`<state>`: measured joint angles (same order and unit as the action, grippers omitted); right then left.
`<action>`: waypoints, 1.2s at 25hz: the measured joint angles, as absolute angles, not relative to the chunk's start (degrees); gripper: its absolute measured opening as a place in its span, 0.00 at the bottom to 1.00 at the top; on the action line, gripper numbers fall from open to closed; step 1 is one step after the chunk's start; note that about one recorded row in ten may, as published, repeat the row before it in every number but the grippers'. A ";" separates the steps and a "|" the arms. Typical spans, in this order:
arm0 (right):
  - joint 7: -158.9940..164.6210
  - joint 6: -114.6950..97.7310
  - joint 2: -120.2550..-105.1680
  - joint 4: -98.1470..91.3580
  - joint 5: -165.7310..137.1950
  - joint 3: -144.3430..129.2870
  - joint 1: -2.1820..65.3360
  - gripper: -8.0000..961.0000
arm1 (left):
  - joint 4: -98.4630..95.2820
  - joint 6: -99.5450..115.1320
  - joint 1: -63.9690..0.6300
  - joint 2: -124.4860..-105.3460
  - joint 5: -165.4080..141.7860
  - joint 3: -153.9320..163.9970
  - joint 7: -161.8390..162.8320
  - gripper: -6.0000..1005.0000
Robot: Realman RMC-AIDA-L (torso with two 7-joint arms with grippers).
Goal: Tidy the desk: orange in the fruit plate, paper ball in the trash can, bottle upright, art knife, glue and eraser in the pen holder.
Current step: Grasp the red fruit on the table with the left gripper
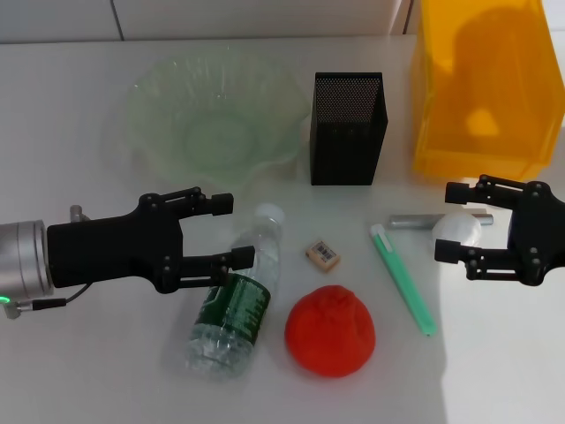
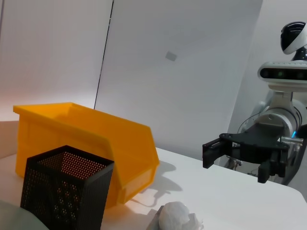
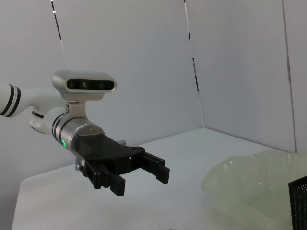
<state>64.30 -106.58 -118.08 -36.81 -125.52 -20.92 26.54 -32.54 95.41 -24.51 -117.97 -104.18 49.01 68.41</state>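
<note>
The bottle [image 1: 234, 296] lies on its side, cap toward my open left gripper [image 1: 240, 231], which hovers over its neck. The orange [image 1: 330, 331] sits at the front centre, with the eraser [image 1: 321, 254] behind it. A green art knife [image 1: 403, 278] lies to the right, and a grey glue stick [image 1: 415, 221] beside the white paper ball [image 1: 459, 230]. My open right gripper [image 1: 446, 221] frames the paper ball. The fruit plate [image 1: 150, 88], pen holder [image 1: 347, 128] and trash can [image 1: 481, 88] stand along the back. The left wrist view shows the paper ball [image 2: 175, 215] and right gripper [image 2: 237, 163].
The white table's far edge meets a pale wall. The left wrist view shows the trash can [image 2: 96, 139] and pen holder [image 2: 62, 191] close together. The right wrist view shows my left gripper [image 3: 141, 178] and the fruit plate [image 3: 249, 182].
</note>
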 joint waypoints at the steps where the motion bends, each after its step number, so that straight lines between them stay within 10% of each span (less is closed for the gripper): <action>1: 64.30 -106.50 -118.14 -36.82 -125.51 -20.92 26.54 0.85 | -32.56 95.37 -24.51 -117.94 -104.19 49.02 68.37 0.81; 30: 68.64 -105.53 -119.09 -39.81 -109.48 -20.08 21.61 0.85 | -27.29 95.98 -30.79 -119.08 -103.79 57.98 66.54 0.81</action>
<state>68.64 -105.53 -119.09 -39.81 -109.48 -20.08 21.61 -27.29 95.98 -30.79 -119.08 -103.79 57.98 66.54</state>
